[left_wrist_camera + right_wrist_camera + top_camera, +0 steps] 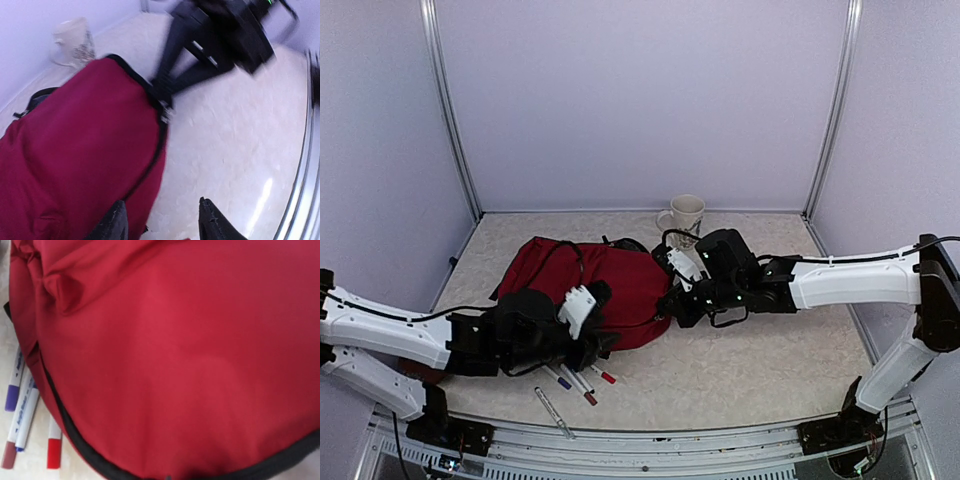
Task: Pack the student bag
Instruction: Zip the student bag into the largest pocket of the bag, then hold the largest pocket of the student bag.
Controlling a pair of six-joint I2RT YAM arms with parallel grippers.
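Note:
The student bag [610,280] is a dark-red backpack lying flat in the middle of the table. In the left wrist view the student bag [75,150] fills the left half. My left gripper [162,225] is open with nothing between its fingers. One fingertip [116,222] hangs over the bag's near edge and the other over bare table. My right gripper [672,303] sits at the bag's right edge. In the left wrist view the right gripper [162,97] has its dark fingers closed together on the bag's black rim. The right wrist view shows mostly red fabric [180,355]; its own fingers are hidden.
Several markers [578,380] lie on the table just in front of the bag; the markers [20,415] also show at the left of the right wrist view. A white mug [686,214] stands behind the bag near the back wall. Metal frame posts mark the corners.

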